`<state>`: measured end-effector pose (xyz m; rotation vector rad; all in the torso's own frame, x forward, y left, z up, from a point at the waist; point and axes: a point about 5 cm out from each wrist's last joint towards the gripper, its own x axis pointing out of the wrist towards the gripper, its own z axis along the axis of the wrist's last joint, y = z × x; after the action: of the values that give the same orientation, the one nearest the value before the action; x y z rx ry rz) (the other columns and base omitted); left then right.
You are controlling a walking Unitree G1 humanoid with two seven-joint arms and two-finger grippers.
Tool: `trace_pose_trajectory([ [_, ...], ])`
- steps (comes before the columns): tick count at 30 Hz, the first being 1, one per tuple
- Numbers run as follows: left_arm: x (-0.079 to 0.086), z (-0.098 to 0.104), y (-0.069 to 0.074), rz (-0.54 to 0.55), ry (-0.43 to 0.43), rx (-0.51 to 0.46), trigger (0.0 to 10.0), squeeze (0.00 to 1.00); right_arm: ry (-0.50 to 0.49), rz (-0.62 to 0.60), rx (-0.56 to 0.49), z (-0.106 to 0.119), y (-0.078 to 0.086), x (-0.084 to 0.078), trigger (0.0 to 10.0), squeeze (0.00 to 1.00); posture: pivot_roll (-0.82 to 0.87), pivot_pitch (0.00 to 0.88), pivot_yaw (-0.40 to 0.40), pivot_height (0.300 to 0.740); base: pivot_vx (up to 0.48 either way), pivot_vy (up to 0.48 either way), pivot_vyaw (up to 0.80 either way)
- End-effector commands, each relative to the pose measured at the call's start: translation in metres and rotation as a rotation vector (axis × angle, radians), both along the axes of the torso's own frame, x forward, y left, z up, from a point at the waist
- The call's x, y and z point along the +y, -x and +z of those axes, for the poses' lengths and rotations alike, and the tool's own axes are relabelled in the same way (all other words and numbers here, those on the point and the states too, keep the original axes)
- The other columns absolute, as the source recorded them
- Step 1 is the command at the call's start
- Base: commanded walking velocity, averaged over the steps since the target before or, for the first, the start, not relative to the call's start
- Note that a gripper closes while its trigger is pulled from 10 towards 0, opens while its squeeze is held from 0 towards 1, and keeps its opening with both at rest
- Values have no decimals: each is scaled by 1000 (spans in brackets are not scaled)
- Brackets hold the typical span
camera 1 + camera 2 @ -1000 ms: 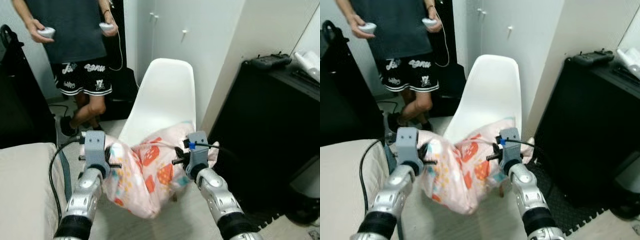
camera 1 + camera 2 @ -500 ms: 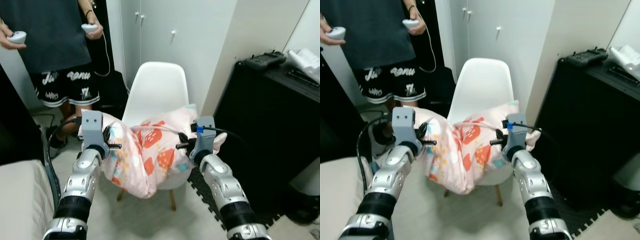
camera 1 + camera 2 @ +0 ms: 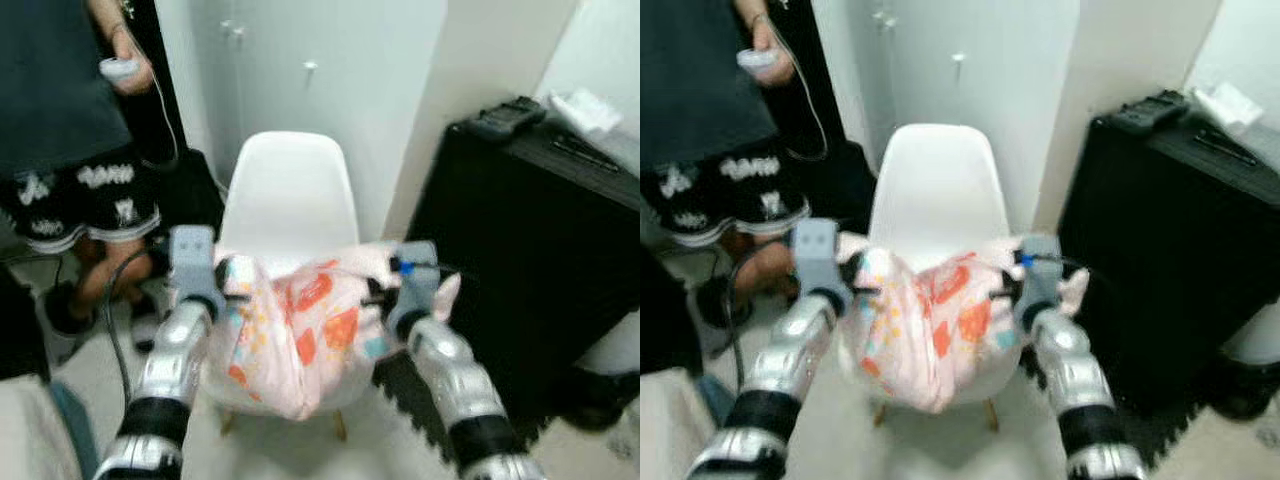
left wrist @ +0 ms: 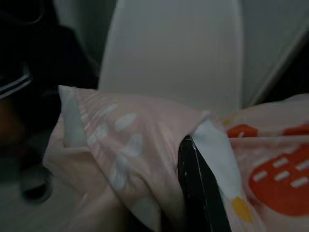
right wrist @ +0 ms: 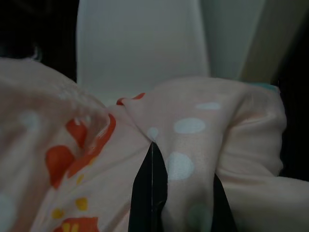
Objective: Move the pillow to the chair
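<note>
A pink pillow (image 3: 300, 335) with red and orange prints hangs between my two arms, sagging over the front of the white chair's seat (image 3: 285, 205). My left gripper (image 3: 232, 292) is shut on the pillow's left edge. My right gripper (image 3: 377, 297) is shut on its right edge. In the left wrist view a black finger (image 4: 200, 191) is buried in the pillow fabric (image 4: 120, 140), with the chair back (image 4: 174, 53) behind. In the right wrist view black fingers (image 5: 149, 188) pinch a fold of the pillow (image 5: 203, 125) in front of the chair back (image 5: 140, 48).
A person (image 3: 70, 140) holding white controllers stands at the left, close beside the chair. A black cabinet (image 3: 530, 240) with items on top stands at the right. White cupboard doors (image 3: 310, 80) are behind the chair. A black cable (image 3: 115, 310) runs by my left arm.
The camera has swung, so the chair now sits centred ahead and the picture is blurred. Both grippers still hold the pillow, which hangs a little lower over the seat.
</note>
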<state>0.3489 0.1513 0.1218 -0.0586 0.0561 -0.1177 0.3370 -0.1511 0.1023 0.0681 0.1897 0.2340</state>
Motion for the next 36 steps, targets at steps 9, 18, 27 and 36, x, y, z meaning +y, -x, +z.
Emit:
trace_pose_trajectory([
  [9, 3, 6, 0, 7, -6, -33, 10000, 0, -7, 65, -19, 3, 0, 17, 10000, 0, 68, 45, -27, 740, 328, 0, 0],
  [18, 6, 2, 4, 12, -11, -24, 10000, 0, -6, 85, -5, -1, 3, 22, 10000, 0, 71, 57, -28, 740, 327, 0, 0],
  [27, 8, -1, 3, 34, -19, -5, 10000, 0, 11, 88, 9, -5, 5, 21, 10000, 0, 61, 53, -29, 740, 126, 0, 0],
  [36, 9, -1, 3, 34, -27, -8, 10000, 0, 16, 76, 16, -8, 6, 20, 10000, 0, 63, 46, -19, 740, 0, 0, 0],
])
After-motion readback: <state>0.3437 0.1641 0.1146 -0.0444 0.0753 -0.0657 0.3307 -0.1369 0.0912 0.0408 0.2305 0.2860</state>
